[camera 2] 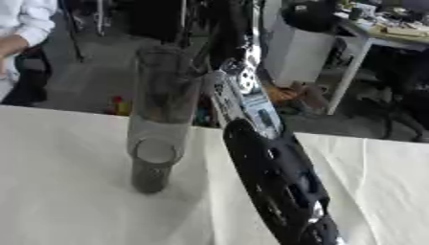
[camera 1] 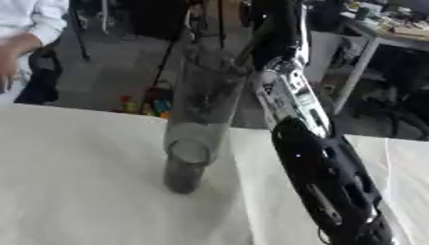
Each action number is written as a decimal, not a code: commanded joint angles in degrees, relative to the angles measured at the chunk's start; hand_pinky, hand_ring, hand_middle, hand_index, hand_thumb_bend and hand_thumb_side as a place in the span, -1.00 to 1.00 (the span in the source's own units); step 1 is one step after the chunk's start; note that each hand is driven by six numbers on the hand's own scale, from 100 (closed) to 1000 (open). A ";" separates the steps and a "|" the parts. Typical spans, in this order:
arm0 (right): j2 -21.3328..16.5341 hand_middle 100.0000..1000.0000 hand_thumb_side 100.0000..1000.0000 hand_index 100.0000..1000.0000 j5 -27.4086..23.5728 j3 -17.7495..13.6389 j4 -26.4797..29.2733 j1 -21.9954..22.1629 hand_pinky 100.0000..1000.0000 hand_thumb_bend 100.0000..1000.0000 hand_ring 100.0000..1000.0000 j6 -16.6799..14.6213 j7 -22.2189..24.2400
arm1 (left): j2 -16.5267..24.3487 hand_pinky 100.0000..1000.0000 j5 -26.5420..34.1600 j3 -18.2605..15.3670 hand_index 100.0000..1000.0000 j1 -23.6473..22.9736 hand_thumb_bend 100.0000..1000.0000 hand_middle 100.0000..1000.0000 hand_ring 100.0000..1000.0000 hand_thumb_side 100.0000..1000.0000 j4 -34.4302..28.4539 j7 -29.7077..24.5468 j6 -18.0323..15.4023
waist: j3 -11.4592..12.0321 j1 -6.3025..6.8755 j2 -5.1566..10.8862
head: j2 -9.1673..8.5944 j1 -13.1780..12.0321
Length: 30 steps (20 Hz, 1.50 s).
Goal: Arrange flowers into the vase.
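A tall clear glass vase point(camera 1: 199, 119) stood on the white tabletop point(camera 1: 75, 182). Just right of the vase rose the right arm point(camera 1: 327, 177); its robot hand's state could not be told.

Head stereo pair, looking down, close; both share vase point(camera 1: 197, 124), table point(camera 1: 75, 182).

Blurred frames, hidden hand

The black and silver robot arm point(camera 1: 322, 162) leaves the view at five o'clock, and its far end, toward twelve o'clock, melts into dark clutter, so no hand can be made out. The tall clear glass vase point(camera 2: 159, 119) is smeared; its rim is faint, and no flowers can be told apart from the background.
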State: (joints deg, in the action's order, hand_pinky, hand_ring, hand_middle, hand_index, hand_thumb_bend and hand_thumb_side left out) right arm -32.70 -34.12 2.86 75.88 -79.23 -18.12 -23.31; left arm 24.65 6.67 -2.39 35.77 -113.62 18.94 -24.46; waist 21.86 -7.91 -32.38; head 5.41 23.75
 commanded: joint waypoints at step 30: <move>0.73 -1.00 -0.62 -0.82 -1.04 2.51 2.94 -2.07 -1.00 -1.00 -1.00 4.70 -4.24 | 0.40 0.57 1.05 -0.09 0.76 1.00 -1.00 0.56 0.82 1.00 -0.97 -0.52 0.00 | 0.27 -1.76 3.24 | 0.01 -0.22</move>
State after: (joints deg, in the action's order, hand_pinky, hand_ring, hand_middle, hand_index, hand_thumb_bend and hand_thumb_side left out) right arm -30.99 -36.06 5.39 77.40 -80.41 -14.01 -27.30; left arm 24.61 7.51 -2.08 36.01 -113.62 18.42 -24.41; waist 22.01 -10.25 -31.31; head 5.68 23.59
